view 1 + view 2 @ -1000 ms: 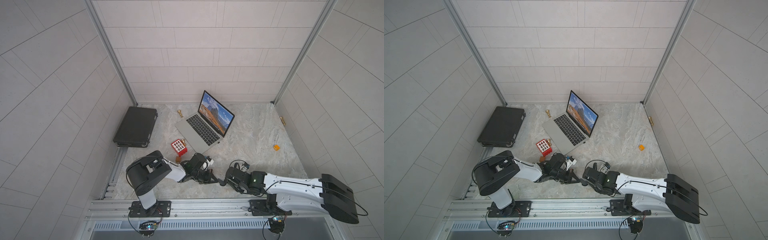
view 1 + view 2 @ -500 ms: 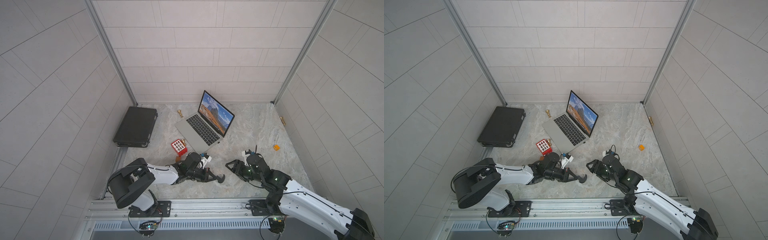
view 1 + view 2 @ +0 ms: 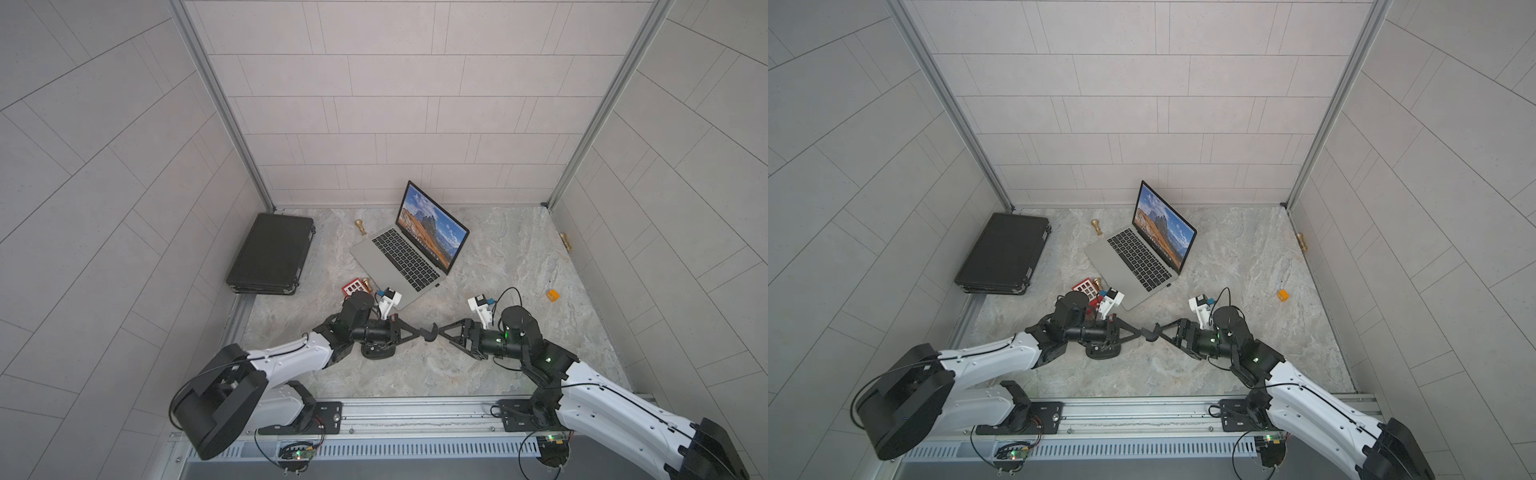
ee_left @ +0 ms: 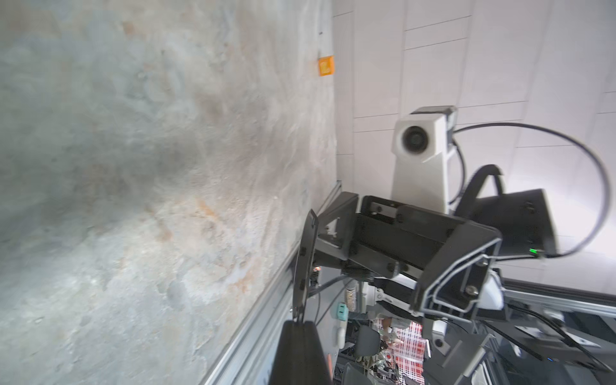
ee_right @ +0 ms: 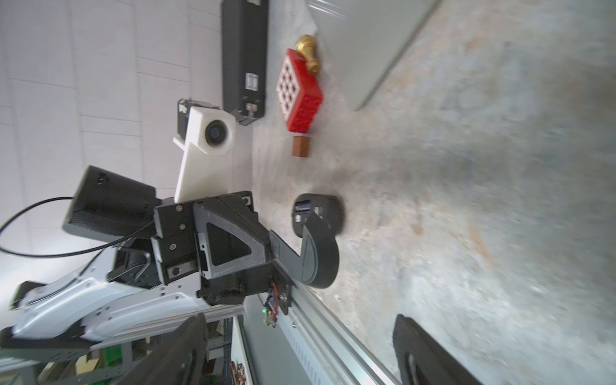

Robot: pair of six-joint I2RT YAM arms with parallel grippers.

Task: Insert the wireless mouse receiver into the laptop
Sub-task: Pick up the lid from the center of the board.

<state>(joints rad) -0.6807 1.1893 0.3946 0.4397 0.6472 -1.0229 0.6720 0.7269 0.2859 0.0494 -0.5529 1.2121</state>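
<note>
Right wrist view: my left end effector (image 5: 275,248) clamped on mouse cover (image 5: 320,260); right end effector (image 3: 448,336) jaws apart. Receiver not visible, probably inside opened mouse (image 5: 325,208). Laptop (image 3: 399,257) open nearby; pulling and plugging remain.

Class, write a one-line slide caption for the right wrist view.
Left gripper shut on the curved mouse cover, black mouse resting on the table behind it.

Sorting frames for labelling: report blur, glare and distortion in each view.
In both top views: sharp, evenly lit, wall seams bowed by the wide lens. Left wrist view: table smeared, side wall washed out white. Right wrist view: red block and curved black cover fairly crisp, table blurred beyond them.
</note>
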